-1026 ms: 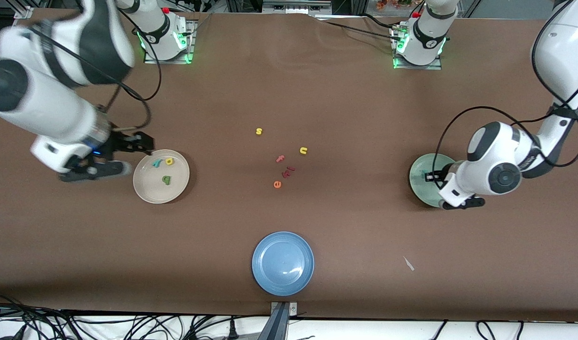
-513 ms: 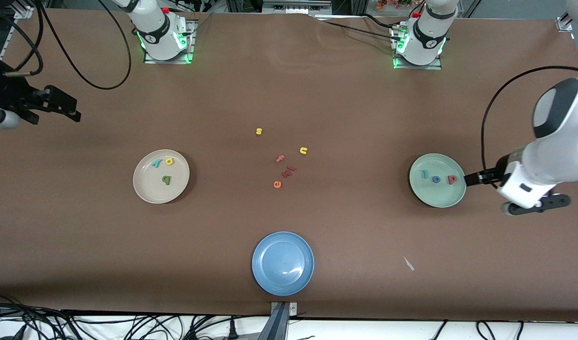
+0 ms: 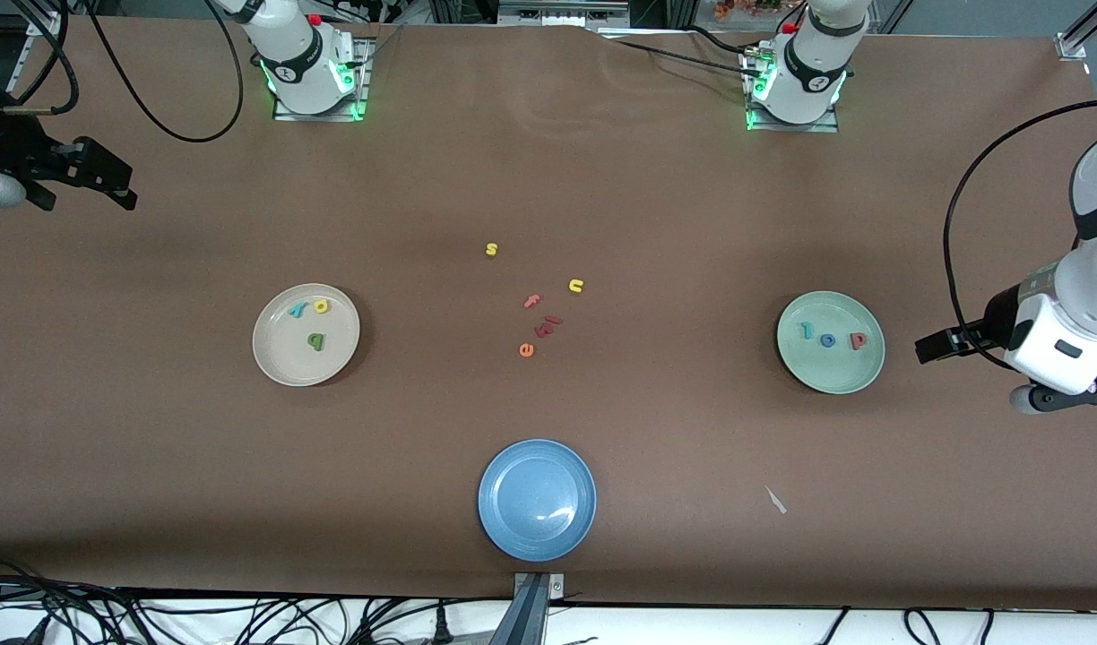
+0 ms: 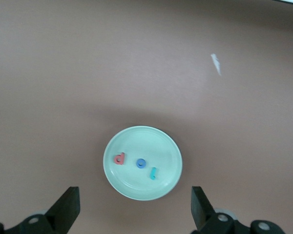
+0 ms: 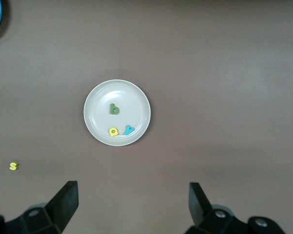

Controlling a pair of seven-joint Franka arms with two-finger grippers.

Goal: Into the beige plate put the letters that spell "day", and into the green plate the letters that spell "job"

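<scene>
The beige plate (image 3: 289,360) (image 5: 98,103) holds the green b (image 3: 315,340) (image 5: 115,109), the yellow a (image 3: 321,306) (image 5: 114,131) and the teal y (image 3: 296,310) (image 5: 129,129). In the green plate (image 3: 826,374) (image 4: 136,184) lie the teal-blue j (image 3: 807,331) (image 4: 154,172), the blue o (image 3: 827,339) (image 4: 141,163) and the pink-red d (image 3: 859,339) (image 4: 119,158). My left gripper (image 3: 927,348) (image 4: 134,212) hangs open and empty beside the green plate, toward the left arm's end of the table. My right gripper (image 3: 87,190) (image 5: 132,207) is open and empty, high over the right arm's end.
Loose letters lie mid-table: a yellow s (image 3: 491,249) (image 5: 13,166), a yellow u (image 3: 575,286), a pink f (image 3: 531,301), an orange e (image 3: 526,350) and small red pieces (image 3: 548,324). A blue plate (image 3: 537,528) sits near the front edge. A white scrap (image 3: 775,500) (image 4: 216,64) lies toward the left arm's end.
The left gripper opened over the green plate and drew back toward its end of the table, uncovering j, o and d. The right gripper pulled away from the beige plate and rose.
</scene>
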